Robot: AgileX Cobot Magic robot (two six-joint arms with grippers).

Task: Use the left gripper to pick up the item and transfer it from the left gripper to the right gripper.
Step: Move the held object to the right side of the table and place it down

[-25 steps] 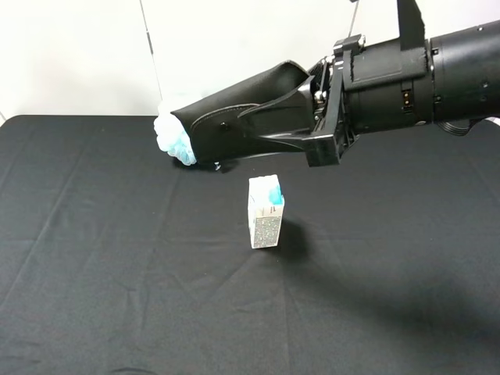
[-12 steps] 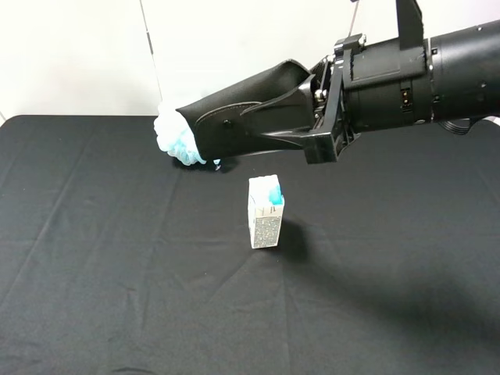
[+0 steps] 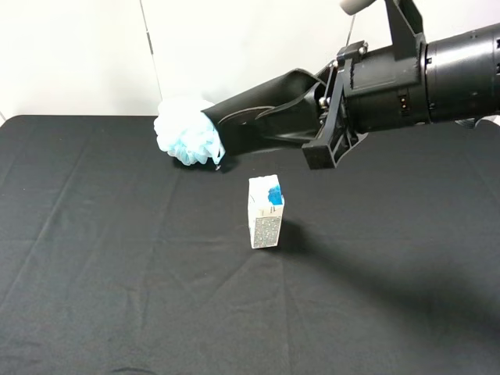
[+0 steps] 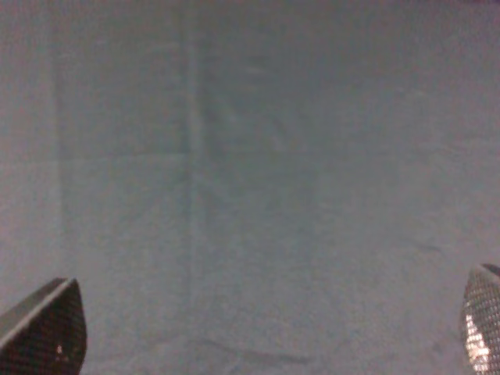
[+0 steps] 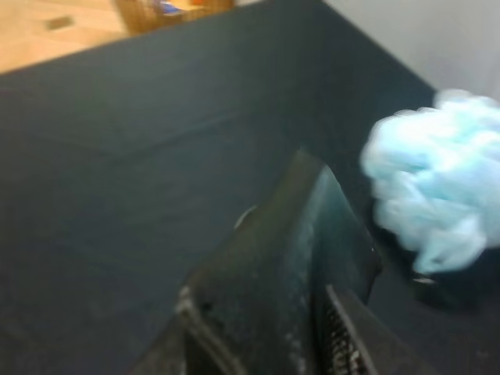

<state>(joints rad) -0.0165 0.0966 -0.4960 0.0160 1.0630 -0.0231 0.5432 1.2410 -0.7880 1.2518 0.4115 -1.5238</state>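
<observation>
The item, a long flat black case (image 3: pixel 234 119), hangs in the air above the back of the table, tilted down to the left. My right gripper (image 3: pixel 269 125), on the fat black cylinder body, is shut on its right end. The case's free end reaches the bath puff (image 3: pixel 186 129). In the right wrist view the case (image 5: pixel 266 281) fills the foreground beside one mesh-padded finger (image 5: pixel 344 348), with the puff (image 5: pixel 437 180) beyond. My left gripper (image 4: pixel 262 328) shows only in the left wrist view. Its fingertips (image 4: pixel 43 328) stand wide apart over bare black cloth, open and empty.
A small white-and-teal carton (image 3: pixel 266 212) stands upright at mid table, below the held case. The black cloth (image 3: pixel 117 273) covers the whole table. A white wall runs behind the table's far edge.
The right gripper has drawn the case to the right. The case's free end has slid partly off the puff, which now shows more fully. The carton has not moved.
</observation>
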